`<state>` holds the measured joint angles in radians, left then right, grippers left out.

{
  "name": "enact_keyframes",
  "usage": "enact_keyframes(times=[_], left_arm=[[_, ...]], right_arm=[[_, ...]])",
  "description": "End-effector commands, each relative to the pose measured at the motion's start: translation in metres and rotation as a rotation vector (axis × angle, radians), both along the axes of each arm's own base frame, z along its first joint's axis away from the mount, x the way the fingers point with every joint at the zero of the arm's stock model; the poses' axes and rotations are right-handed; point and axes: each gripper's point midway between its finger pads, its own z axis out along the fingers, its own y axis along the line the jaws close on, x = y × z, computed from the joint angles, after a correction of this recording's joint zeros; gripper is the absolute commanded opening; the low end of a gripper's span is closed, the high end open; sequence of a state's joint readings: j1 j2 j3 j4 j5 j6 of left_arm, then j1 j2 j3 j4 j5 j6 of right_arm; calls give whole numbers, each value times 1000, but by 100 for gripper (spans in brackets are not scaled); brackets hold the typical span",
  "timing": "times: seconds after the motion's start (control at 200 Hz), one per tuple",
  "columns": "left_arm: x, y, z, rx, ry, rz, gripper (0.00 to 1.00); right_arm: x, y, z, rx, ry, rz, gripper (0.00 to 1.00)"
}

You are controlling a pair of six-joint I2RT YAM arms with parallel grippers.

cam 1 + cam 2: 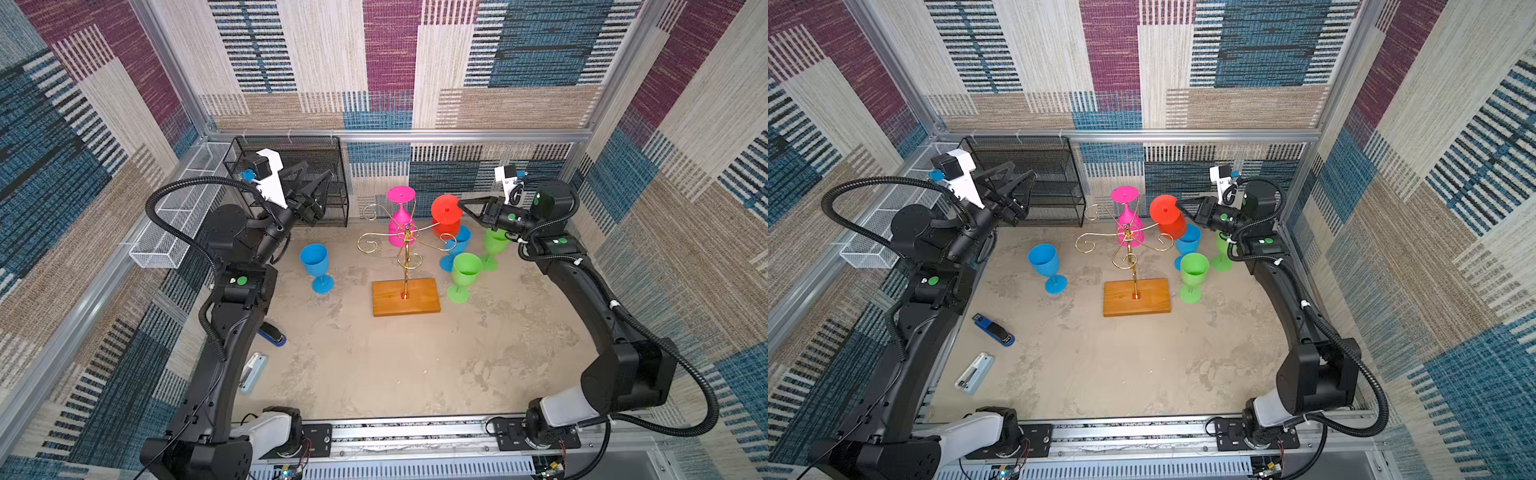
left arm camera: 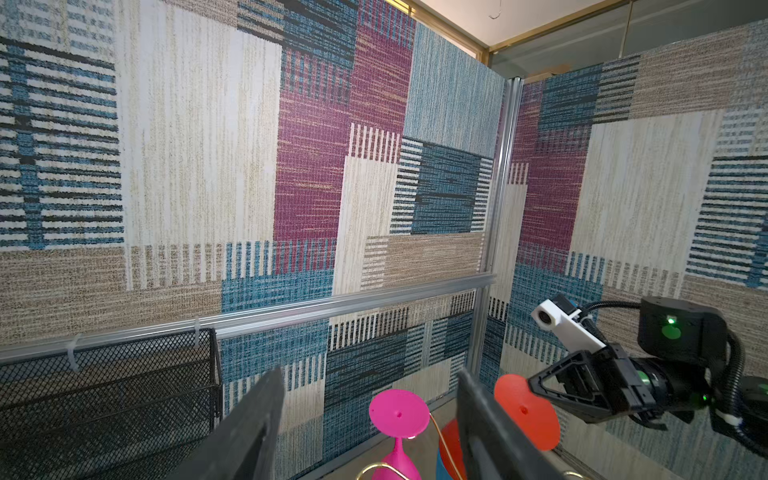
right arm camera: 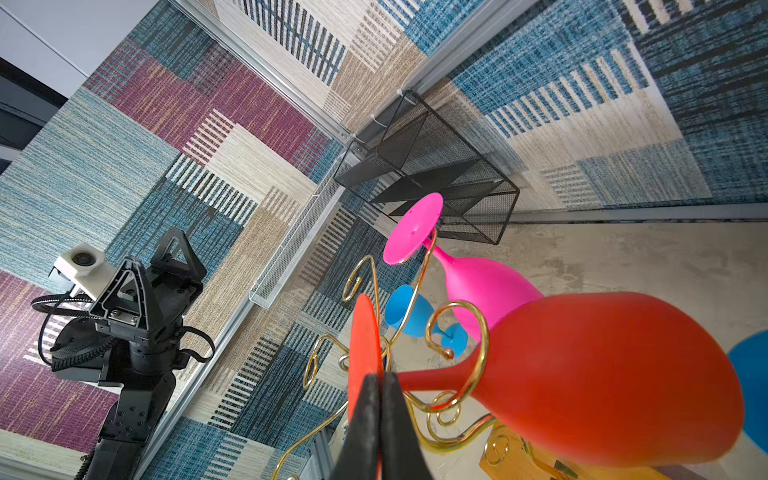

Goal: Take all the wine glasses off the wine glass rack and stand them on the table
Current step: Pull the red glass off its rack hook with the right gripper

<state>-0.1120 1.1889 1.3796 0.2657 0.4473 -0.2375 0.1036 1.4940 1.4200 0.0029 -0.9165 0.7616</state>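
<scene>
Red wine glass touches closed right hand.

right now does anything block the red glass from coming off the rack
Yes: a gold curl of the rack loops round the red glass stem, between foot and bowl. Nothing stands between the shut right hand and its foot.

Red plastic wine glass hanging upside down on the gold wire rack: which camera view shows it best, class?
The right wrist view: the red plastic wine glass fills it, bowl, stem and foot visible. Both top views show it small. The left wrist view shows mainly its foot.
</scene>
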Motion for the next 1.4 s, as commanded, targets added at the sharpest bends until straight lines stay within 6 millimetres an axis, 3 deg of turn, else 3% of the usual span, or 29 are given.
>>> enact_keyframes(times=[0.0, 0.366, 0.661, 1.392], left_arm=[[-5, 3, 13, -17, -52, 13, 68], [-5, 3, 12, -16, -51, 13, 68], [-7, 4, 13, -17, -54, 16, 68], [-9, 6, 14, -20, -65, 30, 68]], right_arm=[[-7, 5, 12, 9, -49, 31, 0], [-13, 25, 9, 5, -46, 72, 0], [-7, 43, 10, 13, -51, 94, 0], [54, 49, 24, 27, -110, 27, 0]])
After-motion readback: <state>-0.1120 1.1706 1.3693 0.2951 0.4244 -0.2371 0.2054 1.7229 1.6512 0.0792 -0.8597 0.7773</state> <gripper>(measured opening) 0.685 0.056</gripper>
